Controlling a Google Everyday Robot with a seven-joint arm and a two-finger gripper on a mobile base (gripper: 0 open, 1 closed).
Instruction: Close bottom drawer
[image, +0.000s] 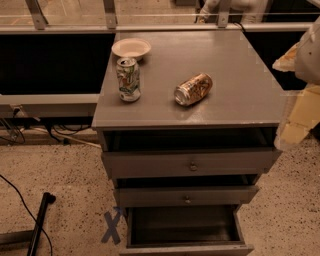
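The bottom drawer (186, 227) sits lowest in the grey cabinet (235, 75), just above a speckled stone-like floor (280, 210). It is pulled far out towards the camera, so its dark inside lies open to view. Its flat front runs along the lower edge of the picture and is partly cut off there. The drawer's long axis runs left to right across the cabinet, and its front faces the camera. Its slide path runs straight back under the two drawers above.

The middle drawer (186, 196) and the top drawer (190, 164) also stand out a little, each less than the one below it, like steps.

On the cabinet top are a pale bowl (131, 48) at the back left and an upright can (128, 79) near the left edge. A second can (193, 89) lies on its side near the middle.

A blue X mark (112, 226) lies on the floor just left of the bottom drawer, with a black pole (40, 220) and cables further left. The floor to the right of the drawer is bare. Behind the cabinet runs a metal rail (150, 27).

The gripper (300, 107) hangs at the right edge, beside the cabinet's top right corner and well above the bottom drawer. It is fully open.
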